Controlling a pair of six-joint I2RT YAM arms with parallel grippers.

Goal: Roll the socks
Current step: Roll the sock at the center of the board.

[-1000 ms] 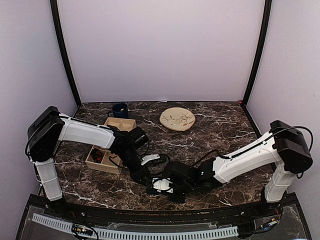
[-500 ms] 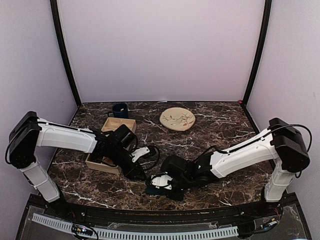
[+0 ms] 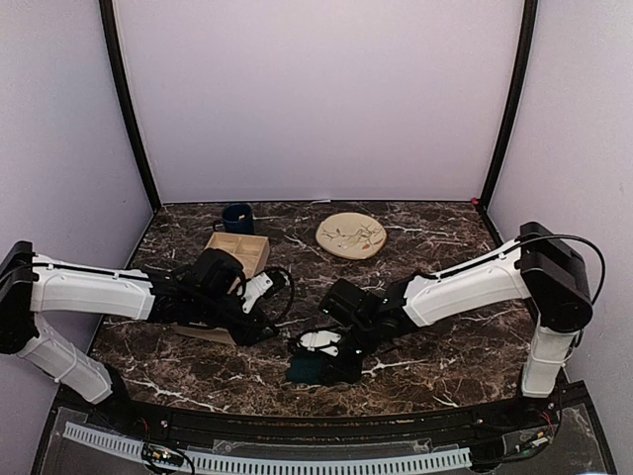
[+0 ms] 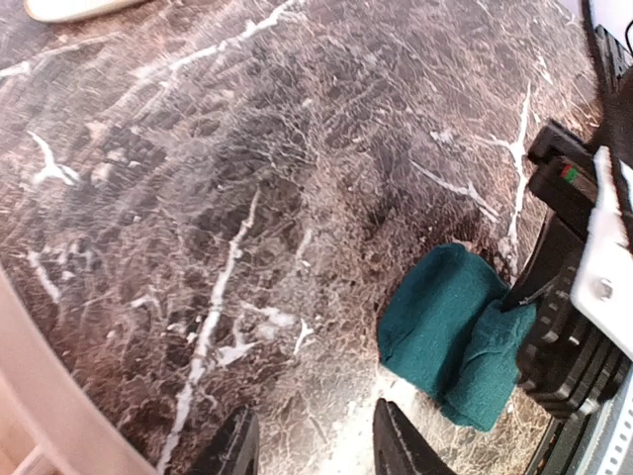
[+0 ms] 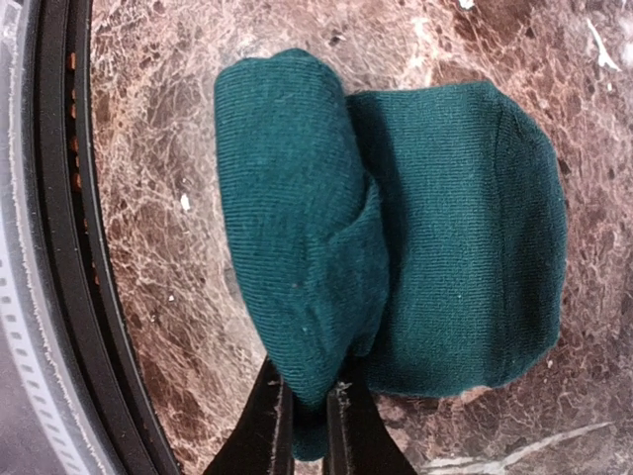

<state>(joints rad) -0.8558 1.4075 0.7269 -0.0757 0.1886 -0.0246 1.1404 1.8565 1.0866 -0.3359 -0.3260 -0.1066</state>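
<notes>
- I worked over a dark marble table [image 3: 445, 247] enclosed by pale walls [image 3: 316, 99].
- My right gripper [image 5: 309, 401] was pinched tight on a fold of the teal socks [image 5: 415, 237], which lay bundled near the table's 6 o'clock edge.
- My left gripper [image 4: 312, 450] had its fingers apart, at the bundle's 10 o'clock.

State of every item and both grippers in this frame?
right gripper: jaws shut on teal socks.
left gripper: jaws open, empty.
teal socks: folded into a bundle, one edge pinched.
mug: upright, untouched.
plate: lying flat, untouched.
wooden tray: partly hidden.
</notes>
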